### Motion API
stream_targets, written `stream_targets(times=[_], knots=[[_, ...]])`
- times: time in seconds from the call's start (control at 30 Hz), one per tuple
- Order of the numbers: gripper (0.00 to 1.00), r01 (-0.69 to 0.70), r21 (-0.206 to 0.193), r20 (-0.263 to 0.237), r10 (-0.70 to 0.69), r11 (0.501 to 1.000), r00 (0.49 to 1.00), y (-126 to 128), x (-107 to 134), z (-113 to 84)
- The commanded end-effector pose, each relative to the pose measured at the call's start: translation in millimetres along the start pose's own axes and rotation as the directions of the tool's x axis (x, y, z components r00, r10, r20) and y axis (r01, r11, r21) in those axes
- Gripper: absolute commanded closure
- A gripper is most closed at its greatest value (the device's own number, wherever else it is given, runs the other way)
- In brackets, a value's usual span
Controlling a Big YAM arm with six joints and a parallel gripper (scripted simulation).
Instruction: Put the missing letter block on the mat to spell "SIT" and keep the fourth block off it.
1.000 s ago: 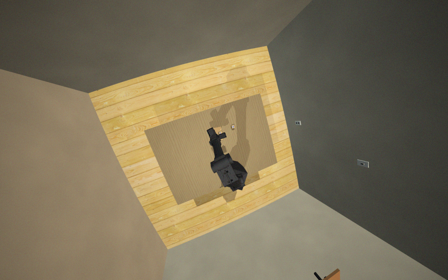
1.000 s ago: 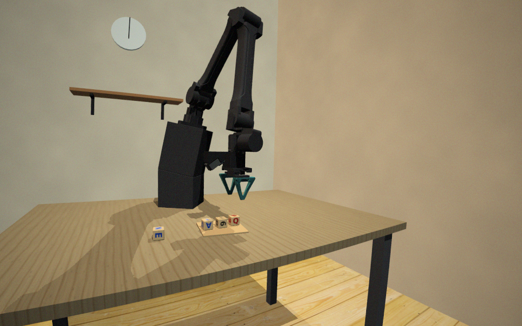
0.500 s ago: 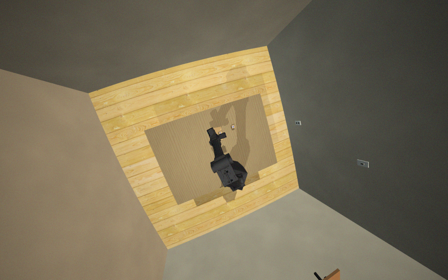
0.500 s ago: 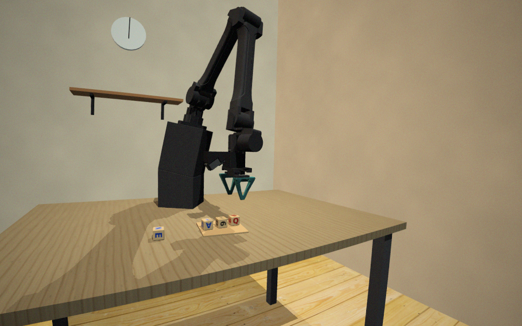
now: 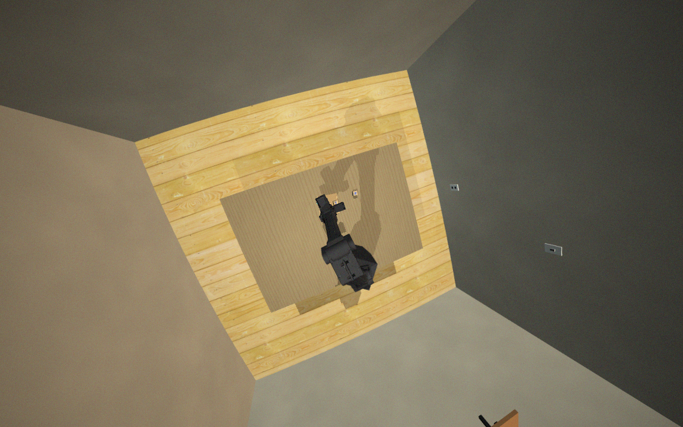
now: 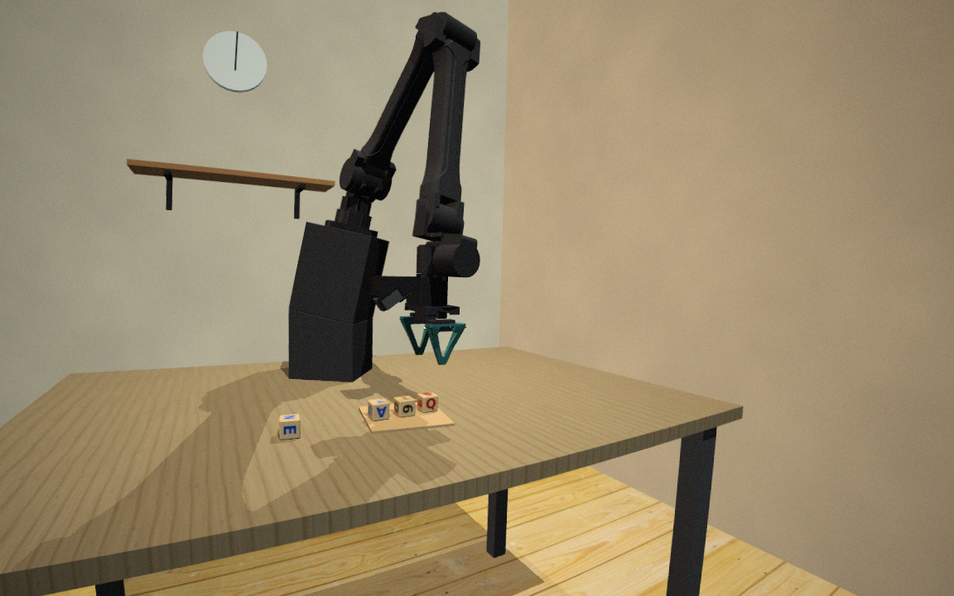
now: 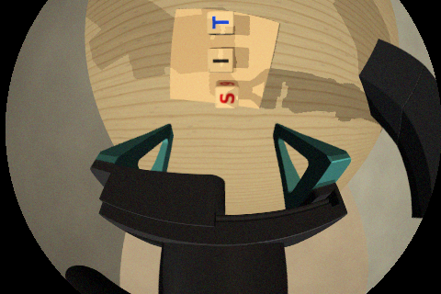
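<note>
Three wooden letter blocks lie in a row on the small tan mat [image 7: 184, 62] [image 6: 421, 425]. In the wrist view their tops read S [image 7: 227, 95], I [image 7: 222, 58] and T [image 7: 220, 22], running away from me. The S block [image 6: 427, 401] sits at the mat's near edge; I cannot tell whether it is fully on. The I block [image 6: 404, 405] and the T block [image 6: 378, 408] are beside it. The fourth block [image 6: 288, 425] [image 5: 355, 193] lies on the table, off the mat. My gripper [image 7: 223, 138] [image 6: 430, 355] is open and empty, raised above the table just short of the S block.
The arm's black base [image 6: 332, 304] stands at the back of the wooden table [image 6: 576, 415]. In the overhead view the arm [image 5: 333, 223] hides most of the mat. A shelf [image 6: 228, 174] and a clock [image 6: 234, 60] hang on the back wall.
</note>
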State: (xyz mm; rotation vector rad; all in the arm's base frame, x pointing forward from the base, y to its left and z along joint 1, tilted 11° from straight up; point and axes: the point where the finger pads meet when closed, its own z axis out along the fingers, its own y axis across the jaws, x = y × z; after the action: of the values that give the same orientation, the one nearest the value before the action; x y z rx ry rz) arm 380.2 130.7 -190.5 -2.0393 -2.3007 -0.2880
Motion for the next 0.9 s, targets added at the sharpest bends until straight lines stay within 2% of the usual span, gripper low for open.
stream_targets(times=[0.0,0.37,0.43,0.67,0.77,0.87], knots=[[0.00,-0.003,-0.012,-0.001,0.003,1.000,1.000,3,-4,-19.7],[0.00,-0.003,-0.012,-0.001,0.003,1.000,1.000,2,-4,-77.1],[0.00,-0.003,-0.012,-0.001,0.003,1.000,1.000,2,-4,-77.1],[0.00,-0.003,-0.013,0.000,0.003,1.000,1.000,2,-4,-100.1],[0.00,0.000,-0.012,-0.001,0.000,1.000,1.000,2,-1,-101.5],[0.00,-0.003,0.012,0.002,0.003,1.000,1.000,-5,-3,-93.6]])
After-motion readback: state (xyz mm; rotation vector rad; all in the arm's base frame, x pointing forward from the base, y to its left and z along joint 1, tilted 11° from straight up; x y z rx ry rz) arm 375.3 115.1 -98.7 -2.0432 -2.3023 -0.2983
